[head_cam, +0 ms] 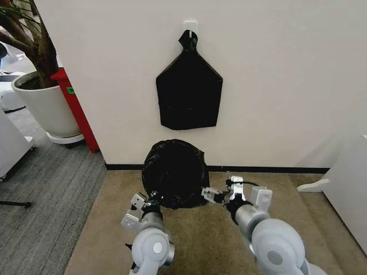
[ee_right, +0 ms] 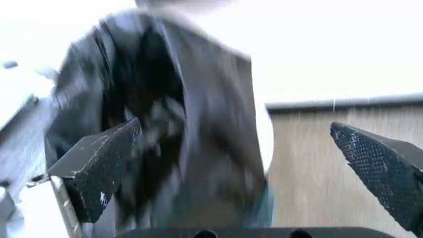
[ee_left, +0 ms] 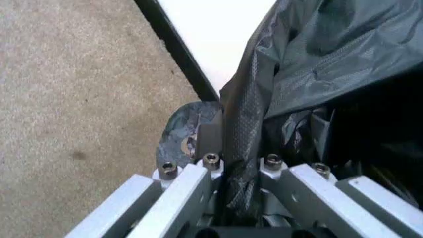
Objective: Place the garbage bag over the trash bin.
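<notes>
The glossy black garbage bag (head_cam: 175,173) is draped over the trash bin, which stands on the carpet against the wall. The bag hides the bin in the head view. My left gripper (head_cam: 150,201) sits at the bag's lower left edge. In the left wrist view a fold of the film (ee_left: 241,148) runs between its fingers, so it is shut on the bag. My right gripper (head_cam: 211,195) is at the bag's lower right edge. Its textured pads (ee_right: 99,163) stand wide apart and open, with the bag (ee_right: 165,124) beside one pad. A pale sliver of the trash bin (ee_right: 267,144) shows past the film.
A flat black sheaf with a knotted top (head_cam: 189,94) hangs from a wall hook above the bin. A large white planter with a tree (head_cam: 43,103) and a red post (head_cam: 77,112) stand at the left. A white object (head_cam: 344,177) sits at the right. Tan carpet (head_cam: 195,246) lies in front.
</notes>
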Available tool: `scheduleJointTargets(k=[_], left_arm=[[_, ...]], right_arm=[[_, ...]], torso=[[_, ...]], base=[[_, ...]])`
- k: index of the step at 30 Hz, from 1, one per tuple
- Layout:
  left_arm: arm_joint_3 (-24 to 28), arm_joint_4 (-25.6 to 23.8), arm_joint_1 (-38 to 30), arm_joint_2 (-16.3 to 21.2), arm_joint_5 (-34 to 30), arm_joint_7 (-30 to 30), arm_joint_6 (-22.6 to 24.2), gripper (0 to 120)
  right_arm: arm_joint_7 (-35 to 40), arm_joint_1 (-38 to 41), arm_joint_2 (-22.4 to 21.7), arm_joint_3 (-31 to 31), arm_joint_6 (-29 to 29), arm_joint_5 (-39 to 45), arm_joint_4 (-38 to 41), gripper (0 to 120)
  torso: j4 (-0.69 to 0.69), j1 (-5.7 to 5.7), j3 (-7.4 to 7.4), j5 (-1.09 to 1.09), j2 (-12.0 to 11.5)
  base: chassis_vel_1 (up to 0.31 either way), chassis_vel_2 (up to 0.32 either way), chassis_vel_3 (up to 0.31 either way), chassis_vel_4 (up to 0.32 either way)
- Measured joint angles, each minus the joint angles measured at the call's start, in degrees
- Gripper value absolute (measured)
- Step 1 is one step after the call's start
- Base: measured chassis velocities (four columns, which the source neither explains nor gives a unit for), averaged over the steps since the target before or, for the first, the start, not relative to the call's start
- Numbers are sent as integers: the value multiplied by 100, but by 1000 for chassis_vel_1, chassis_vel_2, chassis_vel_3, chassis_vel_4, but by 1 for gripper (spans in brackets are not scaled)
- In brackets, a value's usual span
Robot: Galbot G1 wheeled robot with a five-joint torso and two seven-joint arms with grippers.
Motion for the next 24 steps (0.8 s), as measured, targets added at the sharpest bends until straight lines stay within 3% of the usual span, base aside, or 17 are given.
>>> scheduleJointTargets(k=[6,14,18,24], left_arm=[[101,46,-35,318,64,25,105,1],[123,-18,68,521,248,9,666,1],[141,-27,116,787,870,451,1013,1],[152,-43,54,1044,1306,836,1257,1]], right_arm=[[-269,874,-232,-356,394,-366,-400,100],[-693,2110,-512,-1188,585,-513,-1076,100],[-1680,2971,-1015,-1836,707,-1070,-1557,100],[-2609,3813,-1094,-2344,627,-1525,-2000,100]], torso=[[1,0,0,0,0],[2,0,1,-1,0],[1,0,1,-2,0],[1,0,1,-1,0]], base=[[0,0,0,0],[0,0,0,0],[0,0,0,0],[0,0,0,0]])
